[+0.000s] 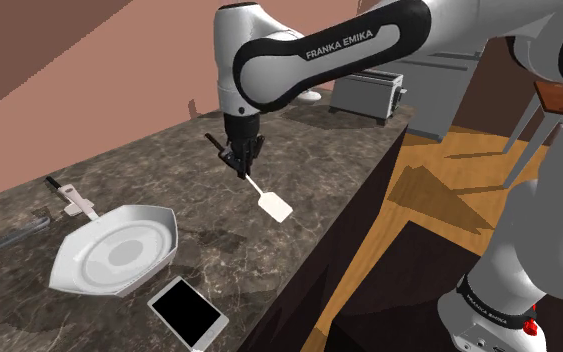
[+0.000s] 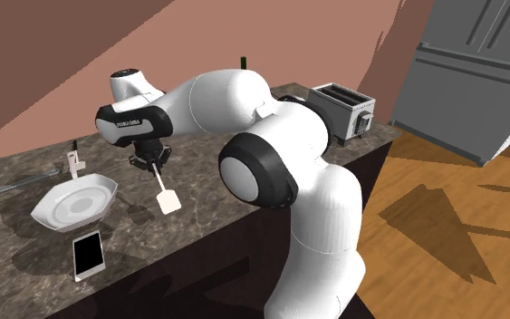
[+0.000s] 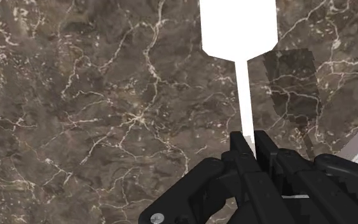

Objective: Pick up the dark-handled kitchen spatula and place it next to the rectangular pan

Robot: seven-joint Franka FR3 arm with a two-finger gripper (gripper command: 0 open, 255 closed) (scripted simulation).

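Spatula (image 1: 269, 198) clamped in black gripper (image 1: 239, 160), blade off the counter (image 1: 219, 255); carry it low and set it flat just beside white pan (image 1: 161, 222).

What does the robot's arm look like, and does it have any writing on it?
The arm is chunky and rounded, white with black joints. White letters on a black band spell FRANKA EMIKA. The gripper is all black, with two slim fingers.

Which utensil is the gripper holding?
The white-bladed spatula, clasped in the gripper with its blade held out about level. The other utensils lie flat on the counter past the white dish, untouched.
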